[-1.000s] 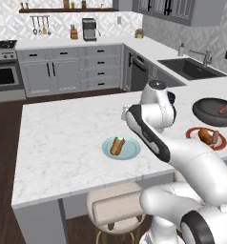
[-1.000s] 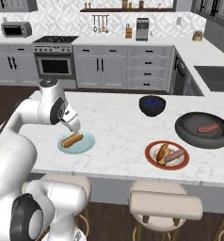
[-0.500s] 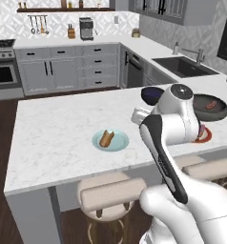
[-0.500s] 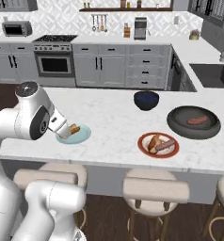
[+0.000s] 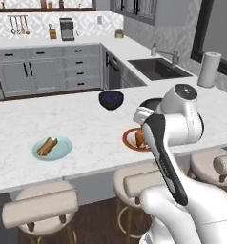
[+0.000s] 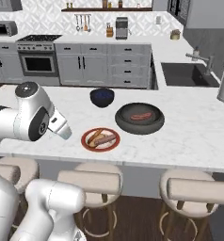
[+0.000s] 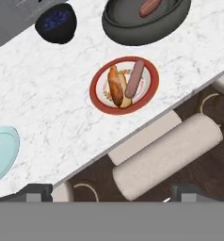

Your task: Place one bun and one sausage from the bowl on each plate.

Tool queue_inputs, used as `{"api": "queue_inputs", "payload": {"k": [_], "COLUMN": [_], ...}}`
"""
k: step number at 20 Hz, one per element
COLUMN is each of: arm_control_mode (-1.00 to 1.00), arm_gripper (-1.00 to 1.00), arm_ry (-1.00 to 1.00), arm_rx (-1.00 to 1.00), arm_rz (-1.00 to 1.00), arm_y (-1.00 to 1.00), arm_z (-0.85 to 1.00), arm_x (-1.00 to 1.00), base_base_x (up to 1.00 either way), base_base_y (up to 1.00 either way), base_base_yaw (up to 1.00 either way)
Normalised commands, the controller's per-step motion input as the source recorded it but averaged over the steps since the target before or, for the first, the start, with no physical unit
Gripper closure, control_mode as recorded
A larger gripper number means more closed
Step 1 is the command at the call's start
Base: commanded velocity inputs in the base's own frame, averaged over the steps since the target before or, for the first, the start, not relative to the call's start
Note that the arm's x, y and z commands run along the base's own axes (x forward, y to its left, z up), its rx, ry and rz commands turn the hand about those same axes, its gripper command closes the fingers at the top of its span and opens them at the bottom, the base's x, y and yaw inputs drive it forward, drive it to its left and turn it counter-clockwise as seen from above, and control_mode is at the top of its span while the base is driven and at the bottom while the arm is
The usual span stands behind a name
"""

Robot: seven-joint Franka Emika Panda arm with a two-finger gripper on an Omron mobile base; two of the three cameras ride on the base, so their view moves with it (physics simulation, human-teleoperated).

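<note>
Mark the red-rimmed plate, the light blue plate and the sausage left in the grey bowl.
red-rimmed plate (image 7: 151, 70): hand view, on its red rim.
light blue plate (image 5: 63, 148): left base view, bare blue surface beside the bun.
sausage in the grey bowl (image 6: 141, 116): right base view, its middle.

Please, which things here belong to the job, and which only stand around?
Job: wide dark grey bowl holding one sausage; red-rimmed plate with bun and sausage; light blue plate with bun.
Around: small dark blue bowl; paper towel roll; padded stools.

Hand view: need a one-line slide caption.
Looking down on the marble counter: red-rimmed plate holds bun and sausage; dark grey bowl keeps one sausage.
</note>
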Motion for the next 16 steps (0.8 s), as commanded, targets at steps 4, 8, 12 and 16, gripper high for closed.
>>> {"api": "queue_inputs", "payload": {"k": [4, 8, 12, 16], "arm_control_mode": [1.00, 1.00, 1.00, -1.00], "arm_gripper": [-1.00, -1.00, -1.00, -1.00], "arm_ry": [0.00, 0.00, 0.00, 0.00], "arm_rx": [0.00, 0.00, 0.00, 0.04], "arm_rz": [0.00, 0.00, 0.00, 0.00], "arm_y": [0.00, 0.00, 0.00, -0.12], "arm_z": [0.00, 0.00, 0.00, 0.20], "arm_x": [0.00, 0.00, 0.00, 0.69], "base_base_x": [0.13, 0.46, 0.81, 0.25], "base_base_y": [-1.00, -1.00, -0.85, -0.10], "base_base_yaw": [0.03, 0.08, 0.06, 0.00]}}
